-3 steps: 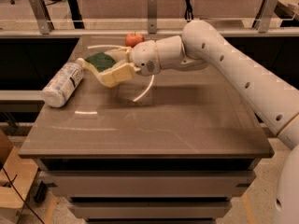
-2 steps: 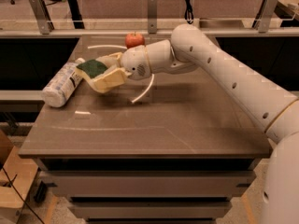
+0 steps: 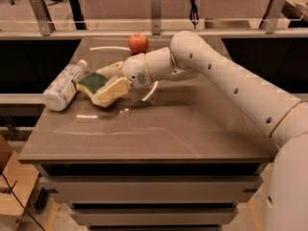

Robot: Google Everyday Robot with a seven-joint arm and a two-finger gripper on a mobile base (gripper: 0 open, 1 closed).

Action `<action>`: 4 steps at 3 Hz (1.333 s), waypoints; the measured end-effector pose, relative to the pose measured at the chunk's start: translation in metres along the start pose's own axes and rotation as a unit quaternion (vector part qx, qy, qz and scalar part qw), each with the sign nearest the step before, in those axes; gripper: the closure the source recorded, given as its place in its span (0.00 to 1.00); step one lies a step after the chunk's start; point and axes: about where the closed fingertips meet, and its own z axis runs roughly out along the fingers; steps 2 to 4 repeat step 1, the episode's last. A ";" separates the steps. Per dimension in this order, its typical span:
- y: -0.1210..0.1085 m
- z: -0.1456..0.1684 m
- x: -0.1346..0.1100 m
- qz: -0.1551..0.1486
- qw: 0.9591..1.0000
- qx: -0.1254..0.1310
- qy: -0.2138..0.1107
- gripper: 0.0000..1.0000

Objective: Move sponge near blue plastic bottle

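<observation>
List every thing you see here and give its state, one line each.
bottle: lying on its side, cap on, at the left edge of the table.
sponge: loose, tilted, green side up, right beside the bottle.
apple: upright, untouched, near the far edge.
gripper: open around the sponge, low over the left part of the table.

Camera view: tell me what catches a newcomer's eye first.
The big white arm reaches over the table from the right, its gripper open around the sponge at the left. Just left of the sponge the blue plastic bottle lies on its side; a red apple stands at the far edge.
</observation>
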 end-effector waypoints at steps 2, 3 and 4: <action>0.000 0.000 0.000 0.000 1.000 0.000 0.000 0.00; 0.000 0.000 0.000 0.000 1.000 0.000 0.000 0.00; 0.000 0.000 0.000 0.000 1.000 0.000 0.000 0.00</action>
